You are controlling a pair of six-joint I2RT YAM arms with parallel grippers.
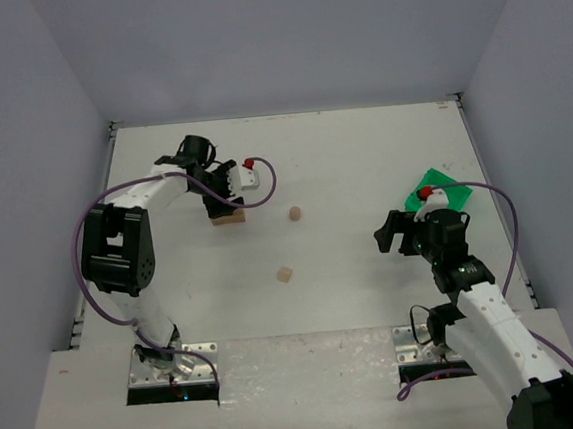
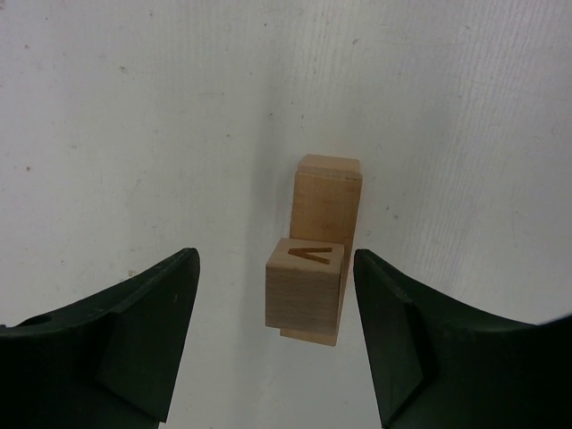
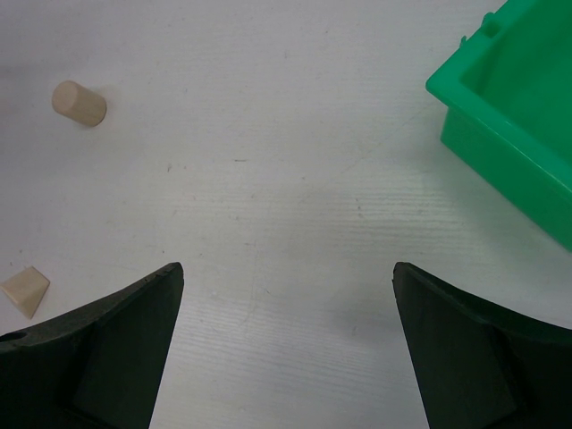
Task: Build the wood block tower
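Open table (image 3: 286, 179) between cylinder (image 3: 79, 103) and green bin (image 3: 518, 170)

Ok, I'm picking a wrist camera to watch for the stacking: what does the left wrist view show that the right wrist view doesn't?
Only the left wrist view: a wooden cube with a carved V sitting on the near end of a longer wooden bar, framed by the open left gripper, jaws clear of it. Only the right wrist view: a small wooden cylinder, a wedge-shaped block, a corner of the green bin and the open right gripper. Both: the white table and dark jaws holding nothing.
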